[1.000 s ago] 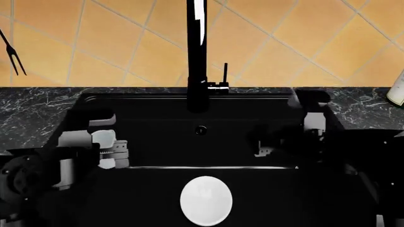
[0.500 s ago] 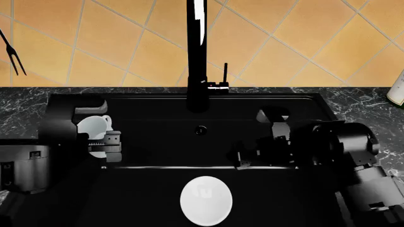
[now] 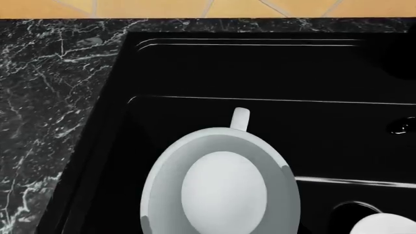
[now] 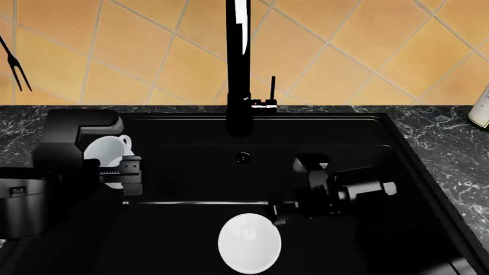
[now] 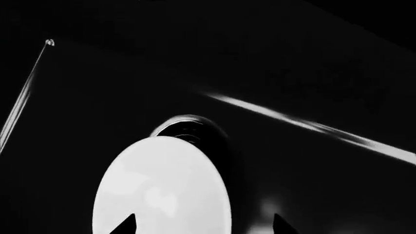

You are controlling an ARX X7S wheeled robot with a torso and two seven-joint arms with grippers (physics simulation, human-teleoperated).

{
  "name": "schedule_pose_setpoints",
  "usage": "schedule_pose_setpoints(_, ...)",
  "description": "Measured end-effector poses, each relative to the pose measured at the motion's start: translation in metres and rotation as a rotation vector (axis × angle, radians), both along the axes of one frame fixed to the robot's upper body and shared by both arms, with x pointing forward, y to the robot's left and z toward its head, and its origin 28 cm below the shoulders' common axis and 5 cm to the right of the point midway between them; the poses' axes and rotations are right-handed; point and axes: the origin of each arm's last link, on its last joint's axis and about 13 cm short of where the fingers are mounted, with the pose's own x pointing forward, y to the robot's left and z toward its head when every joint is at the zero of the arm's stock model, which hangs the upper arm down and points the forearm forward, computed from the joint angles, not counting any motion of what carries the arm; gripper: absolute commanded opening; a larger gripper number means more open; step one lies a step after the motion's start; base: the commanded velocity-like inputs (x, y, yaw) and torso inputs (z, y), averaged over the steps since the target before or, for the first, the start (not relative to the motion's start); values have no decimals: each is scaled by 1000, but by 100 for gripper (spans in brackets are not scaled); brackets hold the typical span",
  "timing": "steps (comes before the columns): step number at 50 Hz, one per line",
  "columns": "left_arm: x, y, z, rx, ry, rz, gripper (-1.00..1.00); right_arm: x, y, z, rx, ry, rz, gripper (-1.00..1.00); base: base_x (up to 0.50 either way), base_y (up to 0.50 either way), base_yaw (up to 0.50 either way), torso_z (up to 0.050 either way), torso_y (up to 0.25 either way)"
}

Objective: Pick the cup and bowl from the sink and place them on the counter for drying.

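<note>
Two arms have shifted over the last second: the left tool (image 4: pixel 122 172) has drawn back toward the left wall of the sink (image 4: pixel 397 150) with the cup (image 4: pixel 107 153) beside it, and the right tool (image 4: pixel 276 213) has swung from the sink's right rim inward and down, so its tips now sit just beside the bowl (image 4: pixel 249 242). That suggests the cup is on its way out toward the counter (image 4: pixel 447 137) at left while the right arm lines up on the bowl. Whether the left tool is clamped on the cup I cannot tell: in the head view the cup is partly hidden by the arm, and the left wrist view looks straight into its empty mouth (image 3: pixel 221 187) without showing fingers. The right wrist view shows two dark fingertips (image 5: pixel 125 225) spread apart near the bowl's (image 5: pixel 162 187) near edge, released and holding nothing. Inside the sink, the bowl lies on the floor, partly covering the round drain (image 5: pixel 188 127), with nothing in it; the cup is also within the basin's outline, not on the counter.
</note>
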Motion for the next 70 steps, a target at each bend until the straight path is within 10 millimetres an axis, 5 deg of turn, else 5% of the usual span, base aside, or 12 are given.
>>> schedule_pose_setpoints(19, -2, -1, 3, -13, -16, -17, -100, -2, 3, -7, -3, 31, 45, 100, 0, 0, 0, 0, 1)
schedule_pose_setpoints(37, -7, 2, 32, -6, -138, -97, -100, -1, 4, -8, 4, 14, 47, 100, 0, 0, 0, 0, 1)
schedule_pose_setpoints(60, -7, 6, 42, 46, -183, -126, -100, -1, 4, -10, -4, 0, 61, 100, 0, 0, 0, 10, -190)
schedule_pose_setpoints(61, -6, 6, 42, 46, -182, -125, -100, -1, 4, -10, -4, 0, 62, -100, 0, 0, 0, 0, 0)
schedule_pose_setpoints(70, -6, 9, 44, 33, -188, -104, -100, 2, 4, -9, -5, -31, 88, -100, 0, 0, 0, 0, 0)
